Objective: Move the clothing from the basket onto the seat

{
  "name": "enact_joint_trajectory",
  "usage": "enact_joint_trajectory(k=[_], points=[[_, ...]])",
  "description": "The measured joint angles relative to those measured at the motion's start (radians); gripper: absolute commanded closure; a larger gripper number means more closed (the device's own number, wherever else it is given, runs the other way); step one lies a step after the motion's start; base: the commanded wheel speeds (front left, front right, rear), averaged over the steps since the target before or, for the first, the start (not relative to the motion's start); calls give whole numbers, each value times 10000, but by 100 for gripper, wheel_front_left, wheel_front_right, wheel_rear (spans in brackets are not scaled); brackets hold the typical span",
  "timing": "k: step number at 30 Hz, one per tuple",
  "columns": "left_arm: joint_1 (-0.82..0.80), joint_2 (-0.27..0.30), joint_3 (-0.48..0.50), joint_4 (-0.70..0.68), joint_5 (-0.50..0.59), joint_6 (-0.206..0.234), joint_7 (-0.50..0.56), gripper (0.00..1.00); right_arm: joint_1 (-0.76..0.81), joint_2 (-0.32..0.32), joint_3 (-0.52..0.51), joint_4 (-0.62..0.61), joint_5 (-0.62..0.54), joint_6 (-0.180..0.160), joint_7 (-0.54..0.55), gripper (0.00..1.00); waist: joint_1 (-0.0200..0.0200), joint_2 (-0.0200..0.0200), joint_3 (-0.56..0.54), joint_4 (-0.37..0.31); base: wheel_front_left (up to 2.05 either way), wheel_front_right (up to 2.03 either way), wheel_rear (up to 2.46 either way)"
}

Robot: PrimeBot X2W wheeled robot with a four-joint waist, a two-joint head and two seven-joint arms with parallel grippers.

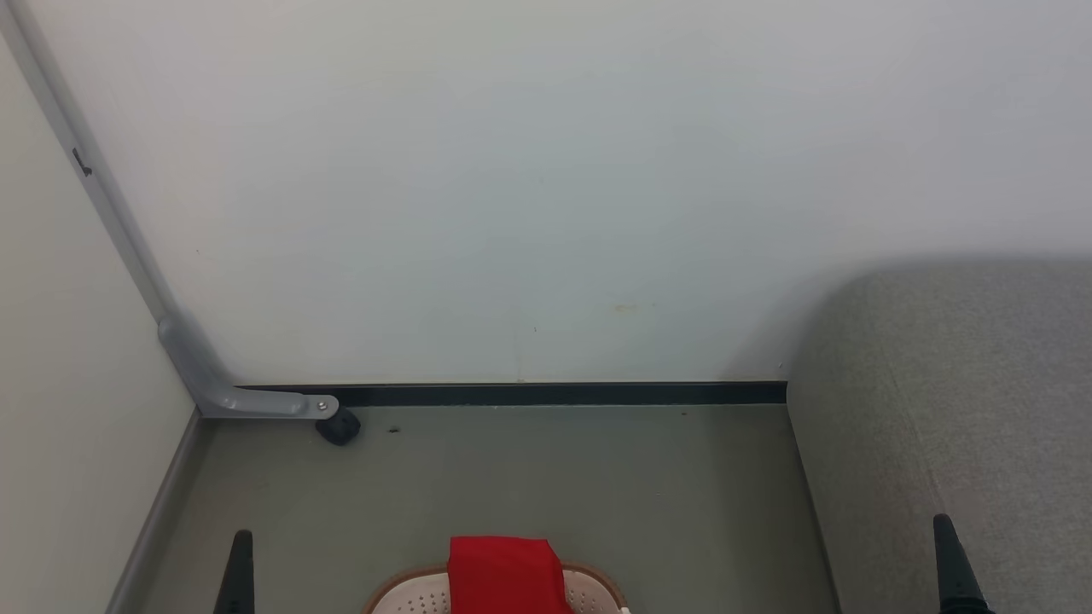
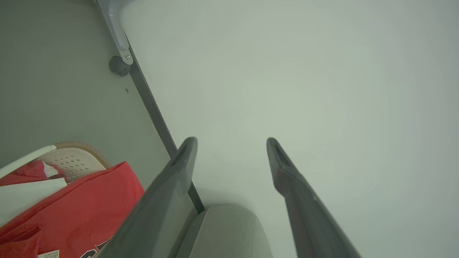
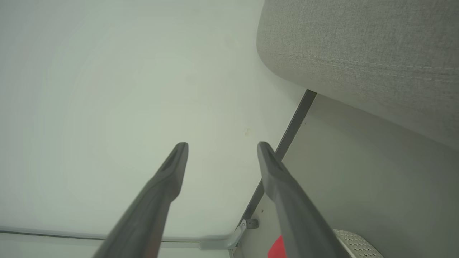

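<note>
Nearest, at 6 o'clock in the head view, the clothing (image 1: 502,576) is a smooth, bright red fold draped over the far brown rim of the cream perforated basket (image 1: 409,597); the left wrist view adds white panels and a tag. At 7 and 5 o'clock, the left end effector (image 2: 231,140) and right end effector (image 3: 220,145) stand wide and empty. Farther, at 3 o'clock, the grey woven seat (image 1: 955,384) sits by the pale wall (image 1: 512,170).
</note>
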Motion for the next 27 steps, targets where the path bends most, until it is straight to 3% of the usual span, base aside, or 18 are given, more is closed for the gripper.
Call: enact_joint_trajectory(k=[8,27], points=[[0,4,-224,-401,1358,579,-253,0,9,-10,290,-249,-1415,-176,-267,0,0,0,-52,32,0,0,0],[154,33,-890,-984,6470,1129,-984,0,34,-244,1323,-550,-5227,-627,-961,0,0,0,-95,73,0,0,0]])
